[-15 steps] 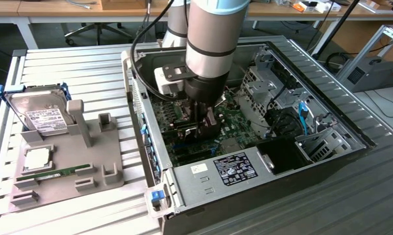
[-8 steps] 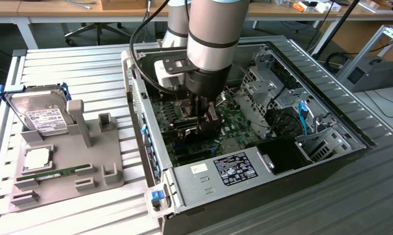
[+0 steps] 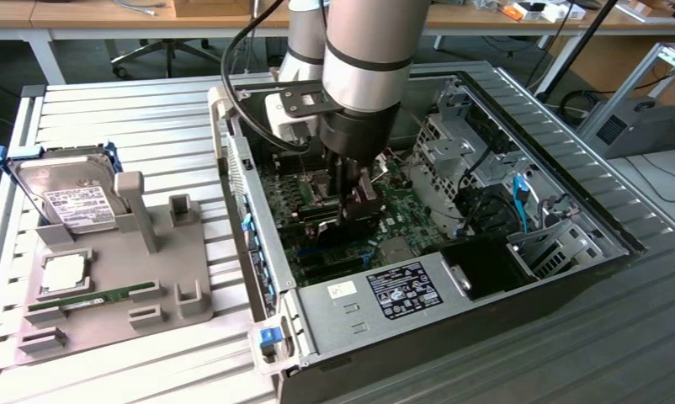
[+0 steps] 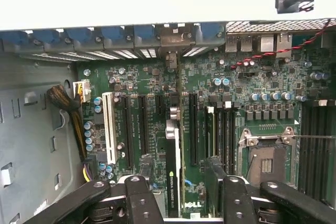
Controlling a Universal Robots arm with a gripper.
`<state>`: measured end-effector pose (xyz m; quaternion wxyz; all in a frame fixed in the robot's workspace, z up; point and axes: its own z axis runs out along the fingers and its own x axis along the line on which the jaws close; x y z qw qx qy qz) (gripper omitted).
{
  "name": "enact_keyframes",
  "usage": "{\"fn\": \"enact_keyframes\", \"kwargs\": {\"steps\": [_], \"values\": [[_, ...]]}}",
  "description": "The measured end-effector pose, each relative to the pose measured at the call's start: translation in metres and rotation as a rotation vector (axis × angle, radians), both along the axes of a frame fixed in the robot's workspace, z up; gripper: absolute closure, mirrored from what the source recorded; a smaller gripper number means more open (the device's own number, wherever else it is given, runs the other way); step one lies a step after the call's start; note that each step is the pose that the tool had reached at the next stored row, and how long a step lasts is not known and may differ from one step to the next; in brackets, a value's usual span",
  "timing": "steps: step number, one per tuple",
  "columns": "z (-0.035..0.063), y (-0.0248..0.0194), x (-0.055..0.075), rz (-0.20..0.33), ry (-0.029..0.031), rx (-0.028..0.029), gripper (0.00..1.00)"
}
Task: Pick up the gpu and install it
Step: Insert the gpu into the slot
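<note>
Ribbed white metal surface (image 3: pixel 124 109) carries an open black computer case (image 3: pixel 562 278) lying on its side, and on the exterior view's left a grey plastic holder tray (image 3: pixel 146 278) with a silver hard drive in a blue frame (image 3: pixel 62 198) and a narrow green RAM stick (image 3: pixel 96 296). Inside the case the silver robot arm (image 3: pixel 360 50) reaches down to the green motherboard (image 4: pixel 147 77). The gpu (image 4: pixel 173 177), a thin card with a black face, stands on edge in a motherboard slot, seen from above. The gripper (image 4: pixel 181 195) hangs directly over it, its black fingers (image 4: pixel 139 195) spread wide on either side of the card, holding nothing.
</note>
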<state>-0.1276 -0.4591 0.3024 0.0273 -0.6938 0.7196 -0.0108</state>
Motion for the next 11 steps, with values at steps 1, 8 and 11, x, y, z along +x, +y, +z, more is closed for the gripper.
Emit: {"fn": "enact_keyframes", "kwargs": {"steps": [1,8,11], "values": [[0.0007,0.0,0.0,0.0,0.0007,0.0012,0.47],[0.0037,0.0,0.0,-0.001,0.006,0.0098,0.47],[0.004,0.0,0.0,-0.002,0.0066,0.0136,0.47]]}}
